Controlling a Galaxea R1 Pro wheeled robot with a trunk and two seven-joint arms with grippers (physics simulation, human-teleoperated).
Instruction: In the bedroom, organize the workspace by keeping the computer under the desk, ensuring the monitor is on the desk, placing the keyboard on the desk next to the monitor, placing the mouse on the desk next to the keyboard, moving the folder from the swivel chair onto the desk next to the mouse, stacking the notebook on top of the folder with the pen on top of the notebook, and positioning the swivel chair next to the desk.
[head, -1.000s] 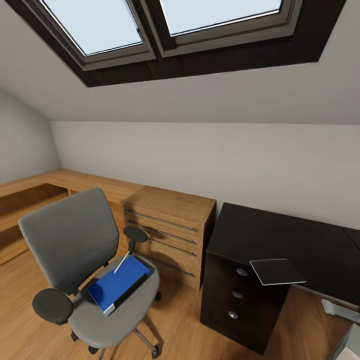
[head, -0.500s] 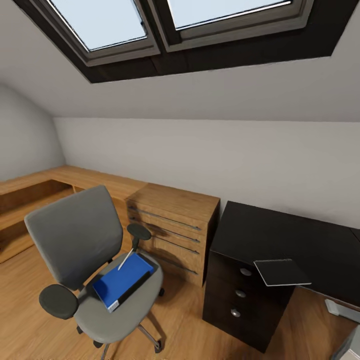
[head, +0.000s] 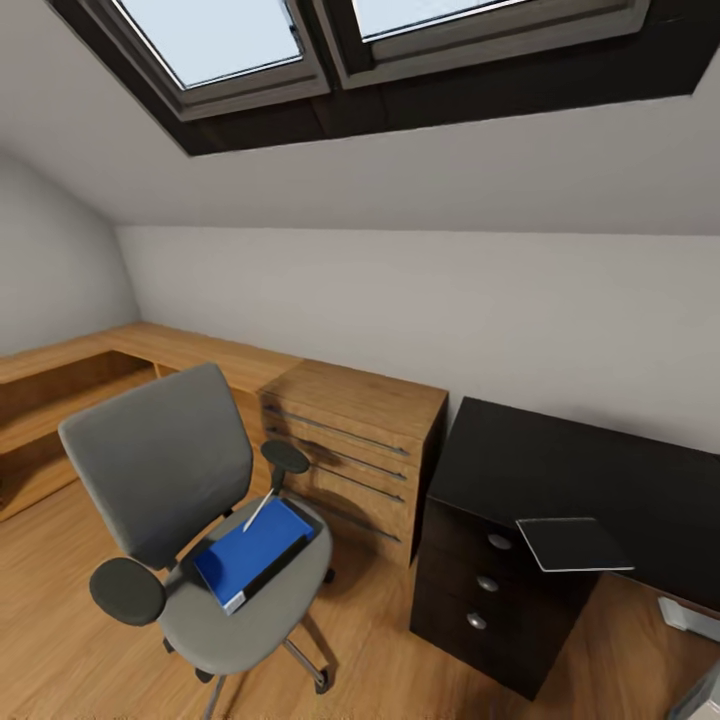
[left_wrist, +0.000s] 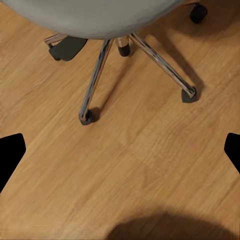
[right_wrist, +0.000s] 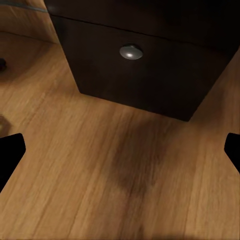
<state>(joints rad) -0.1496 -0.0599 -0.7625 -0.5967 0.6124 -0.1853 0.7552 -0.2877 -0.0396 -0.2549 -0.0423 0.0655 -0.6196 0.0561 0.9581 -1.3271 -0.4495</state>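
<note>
The grey swivel chair (head: 160, 462) stands on the wood floor, left of the black desk (head: 580, 465). On its seat lies the blue folder (head: 255, 555), with a thin pale pen (head: 257, 513) resting across its far corner. A black notebook (head: 573, 543) lies at the desk's front edge, above the dark drawer pedestal (head: 480, 590). My left gripper (left_wrist: 120, 150) is open over the floor in front of the chair's chrome base (left_wrist: 100, 70). My right gripper (right_wrist: 120, 150) is open, low before the pedestal's bottom drawer knob (right_wrist: 131, 51).
A light wood cabinet (head: 350, 445) with bar handles stands between chair and desk, and a low wood shelf (head: 60, 375) runs along the left wall. Skylights (head: 220, 35) sit in the sloped ceiling. A pale grey piece (head: 688, 617) shows under the desk at far right.
The whole head view has shifted, so the camera moved: the skylights sit higher and the chair and desk a little to the right. Nothing on the chair or desk has moved.
</note>
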